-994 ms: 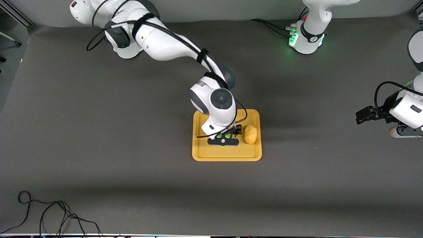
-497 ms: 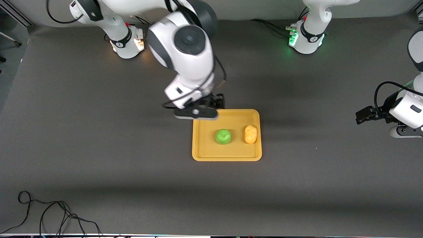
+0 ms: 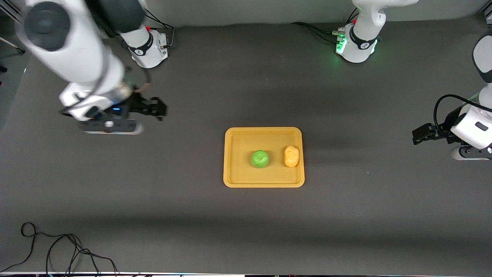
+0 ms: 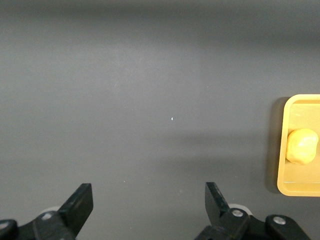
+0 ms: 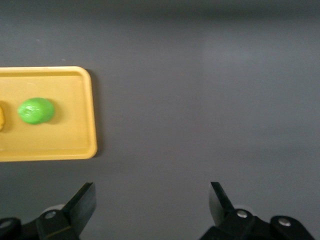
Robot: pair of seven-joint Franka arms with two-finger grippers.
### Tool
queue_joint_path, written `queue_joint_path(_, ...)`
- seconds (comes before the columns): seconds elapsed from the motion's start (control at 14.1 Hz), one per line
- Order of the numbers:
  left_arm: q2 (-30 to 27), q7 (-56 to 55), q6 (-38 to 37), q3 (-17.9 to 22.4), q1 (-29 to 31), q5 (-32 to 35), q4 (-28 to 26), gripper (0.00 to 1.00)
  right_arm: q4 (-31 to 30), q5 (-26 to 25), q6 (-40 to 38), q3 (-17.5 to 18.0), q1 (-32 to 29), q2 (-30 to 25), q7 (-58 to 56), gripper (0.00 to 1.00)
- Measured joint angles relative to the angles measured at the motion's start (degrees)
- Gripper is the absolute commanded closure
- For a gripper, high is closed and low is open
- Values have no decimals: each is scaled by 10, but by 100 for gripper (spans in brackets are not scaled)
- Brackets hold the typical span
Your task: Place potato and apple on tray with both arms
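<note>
One apple (image 3: pixel 260 159) and one potato (image 3: pixel 291 156) lie side by side on the single tray (image 3: pixel 238 177). Two grippers hang over bare table, fingers apart and empty: right gripper (image 5: pixel 150 207), left gripper (image 4: pixel 147 205).

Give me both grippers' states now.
Left gripper: open, empty, over bare table.
Right gripper: open, empty, over bare table.

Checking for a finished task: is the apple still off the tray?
No, the apple lies on the tray beside the potato, with neither hand near.
</note>
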Motion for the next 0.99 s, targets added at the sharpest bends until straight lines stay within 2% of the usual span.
queue_joint_path(0.21, 0, 0, 2, 0, 0, 0, 1, 0, -97, 0, 23, 20, -102, -78, -92, 0)
queue_joint_path(0.64, 0, 0, 2, 1, 1, -11, 3, 0, -153, 0, 64, 117, -327, -103, -229, 0)
queue_joint_path(0.99, 0, 11, 2, 1, 1, -12, 3, 0, -154, -23, 68, 126, -339, -103, -241, 0)
